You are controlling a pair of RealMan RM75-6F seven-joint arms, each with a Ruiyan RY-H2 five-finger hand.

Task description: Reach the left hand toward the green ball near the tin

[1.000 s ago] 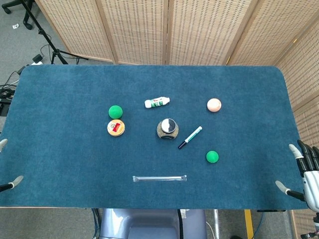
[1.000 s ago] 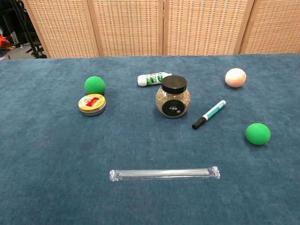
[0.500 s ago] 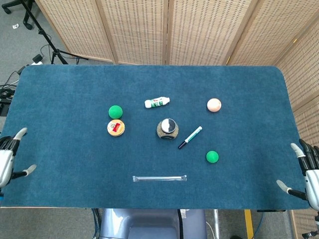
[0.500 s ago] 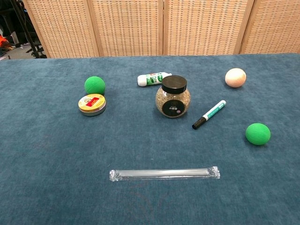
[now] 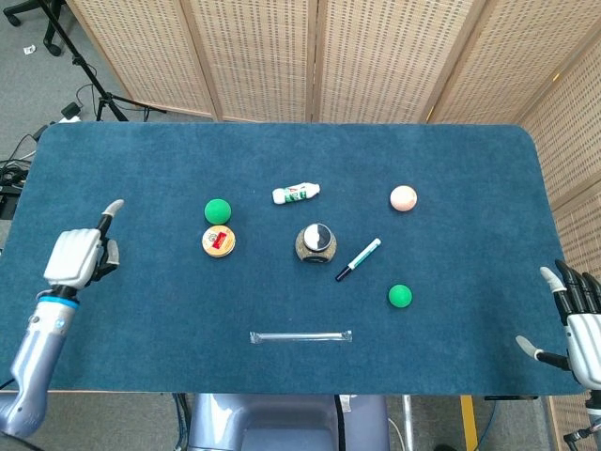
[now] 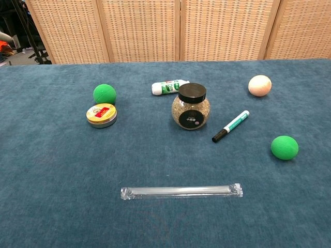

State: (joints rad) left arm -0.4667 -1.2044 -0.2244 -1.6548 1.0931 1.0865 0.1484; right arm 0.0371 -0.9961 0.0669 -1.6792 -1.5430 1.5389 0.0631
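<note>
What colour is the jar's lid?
Black lid on the jar; clearest in the chest view.

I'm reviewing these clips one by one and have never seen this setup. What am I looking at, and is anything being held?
A two-armed robot with human-like hands works at a blue table. One picture looks down from its head, the other forward from its chest.

The left hand is over the table's left side, holding nothing. The right hand waits open at the right edge.

Lying there: the green ball beside a tin, a jar, marker, glue stick, peach ball, second green ball, wrapped straw.
</note>
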